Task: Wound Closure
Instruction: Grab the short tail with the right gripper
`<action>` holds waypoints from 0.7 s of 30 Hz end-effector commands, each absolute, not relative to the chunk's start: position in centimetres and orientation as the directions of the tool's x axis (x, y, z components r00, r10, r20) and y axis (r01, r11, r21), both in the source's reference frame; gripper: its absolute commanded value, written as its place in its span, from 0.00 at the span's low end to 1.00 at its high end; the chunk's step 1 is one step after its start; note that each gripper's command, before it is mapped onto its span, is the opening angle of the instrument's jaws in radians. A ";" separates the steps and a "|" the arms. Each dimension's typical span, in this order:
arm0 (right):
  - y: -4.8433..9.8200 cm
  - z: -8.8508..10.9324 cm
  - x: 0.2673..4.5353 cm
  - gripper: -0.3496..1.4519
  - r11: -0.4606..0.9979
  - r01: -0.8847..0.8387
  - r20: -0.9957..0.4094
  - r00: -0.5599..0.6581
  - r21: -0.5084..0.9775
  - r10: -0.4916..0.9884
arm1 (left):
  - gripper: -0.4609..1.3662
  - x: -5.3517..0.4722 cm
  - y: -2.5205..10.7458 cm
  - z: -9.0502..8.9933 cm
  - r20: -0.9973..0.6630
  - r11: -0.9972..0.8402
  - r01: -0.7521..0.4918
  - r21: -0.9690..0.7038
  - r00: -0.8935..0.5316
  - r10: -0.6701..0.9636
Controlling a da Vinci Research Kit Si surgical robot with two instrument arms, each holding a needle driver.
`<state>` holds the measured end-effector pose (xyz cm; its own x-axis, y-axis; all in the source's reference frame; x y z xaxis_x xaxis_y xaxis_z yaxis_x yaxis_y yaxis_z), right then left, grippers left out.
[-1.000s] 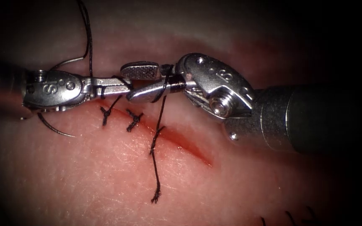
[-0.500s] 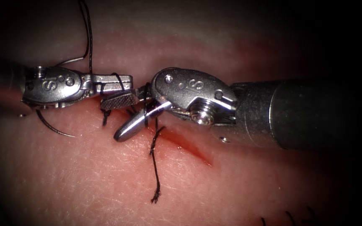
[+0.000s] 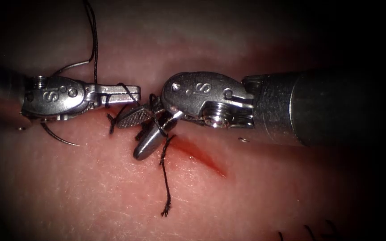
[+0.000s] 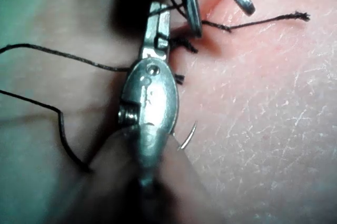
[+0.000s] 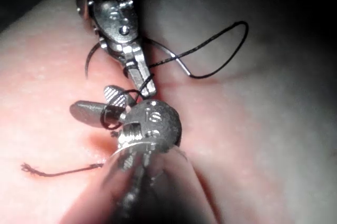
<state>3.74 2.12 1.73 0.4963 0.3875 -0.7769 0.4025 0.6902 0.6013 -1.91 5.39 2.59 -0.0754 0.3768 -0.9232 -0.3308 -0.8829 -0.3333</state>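
Since one second ago, the right tool (image 3: 139, 131) has swung down from beside the left tool's tip toward the tissue (image 3: 90, 187), and its jaws now point down and to the left over the cut (image 3: 199, 156). These jaws are spread apart and pinch nothing, but the thread (image 3: 157, 122) is wound in loops around them near their base; the right wrist view shows the same dark loop around the lower jaw.

The left tool (image 3: 121, 93) has nearly not moved. Its jaws are pressed together on the thread near their tip, and from beside their base the thread rises out of the picture's top.

The needle (image 3: 59, 136) lies left of the cut. Its curve passes behind the left tool's wrist, so one end comes out above the wrist and the other end below it, over the tissue. Neither tool holds the needle, and I cannot tell if it touches the tissue.

Two tied stitches (image 3: 112, 122) cross the left part of the cut. A free thread end (image 3: 165, 209) with a frayed tip lies on the tissue below the cut. Red fluid (image 3: 193, 151) sits along the open right part of the cut.
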 end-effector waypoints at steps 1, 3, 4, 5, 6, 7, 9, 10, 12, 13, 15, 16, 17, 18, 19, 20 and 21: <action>2.1 1.7 3.75 0.52 0.692 0.403 -0.778 0.498 0.599 0.383 | 0.06 -1.91 5.4 2.6 -0.923 -0.885 -0.324 -0.334 -0.076 0.377; 2.0 1.8 3.75 0.51 0.690 0.413 -0.781 0.501 0.595 0.373 | 0.06 -1.91 5.4 2.6 -0.923 -0.885 -0.324 -0.334 -0.076 0.377; 2.0 1.8 3.74 0.49 0.689 0.417 -0.782 0.502 0.593 0.370 | 0.06 -1.91 5.4 2.6 -0.923 -0.885 -0.324 -0.334 -0.076 0.376; 2.0 1.8 3.73 0.48 0.685 0.429 -0.786 0.502 0.588 0.360 | 0.06 -1.91 5.3 2.6 -0.924 -0.885 -0.324 -0.333 -0.076 0.376; 1.9 1.8 3.72 0.46 0.685 0.434 -0.789 0.500 0.585 0.357 | 0.06 -1.91 5.3 2.6 -0.924 -0.886 -0.324 -0.333 -0.076 0.375; 1.9 1.8 3.72 0.45 0.684 0.439 -0.791 0.500 0.583 0.353 | 0.06 -1.91 5.3 2.6 -0.924 -0.886 -0.324 -0.332 -0.076 0.374; 1.8 1.8 3.71 0.42 0.686 0.448 -0.798 0.495 0.574 0.344 | 0.06 -1.91 5.3 2.6 -0.925 -0.886 -0.325 -0.331 -0.077 0.373; 1.8 1.8 3.70 0.41 0.688 0.452 -0.802 0.492 0.568 0.339 | 0.06 -1.91 5.3 2.6 -0.927 -0.889 -0.324 -0.325 -0.079 0.367; 1.8 1.7 3.69 0.41 0.696 0.468 -0.817 0.480 0.545 0.318 | 0.06 -1.91 5.3 2.6 -0.927 -0.889 -0.324 -0.324 -0.079 0.366; 1.8 1.7 3.69 0.42 0.701 0.477 -0.828 0.472 0.529 0.304 | 0.06 -1.91 5.3 2.6 -0.927 -0.889 -0.324 -0.323 -0.079 0.366; 1.7 1.7 3.68 0.50 0.706 0.488 -0.838 0.463 0.513 0.289 | 0.06 -1.91 5.2 2.6 -0.926 -0.888 -0.323 -0.328 -0.076 0.369; 1.7 1.7 3.67 0.56 0.706 0.489 -0.839 0.462 0.512 0.288 | 0.06 -1.91 5.2 2.6 -0.927 -0.888 -0.323 -0.327 -0.076 0.369; 1.7 1.7 3.67 0.62 0.705 0.491 -0.839 0.461 0.511 0.287 | 0.06 -1.91 5.2 2.6 -0.927 -0.889 -0.323 -0.326 -0.076 0.368; 1.7 1.7 3.66 0.66 0.705 0.492 -0.840 0.461 0.510 0.286 | 0.06 -1.91 5.2 2.6 -0.927 -0.889 -0.322 -0.326 -0.076 0.367; 1.7 1.7 3.65 0.69 0.704 0.494 -0.841 0.460 0.510 0.286 | 0.06 -1.91 5.2 2.6 -0.927 -0.889 -0.322 -0.325 -0.076 0.367; 1.7 1.7 3.64 0.71 0.704 0.495 -0.841 0.460 0.509 0.285 | 0.06 -1.91 5.2 2.6 -0.926 -0.887 -0.323 -0.330 -0.074 0.371; 1.7 1.7 3.63 0.74 0.703 0.497 -0.842 0.459 0.509 0.285 | 0.06 -1.90 5.2 2.6 -0.926 -0.887 -0.322 -0.330 -0.074 0.371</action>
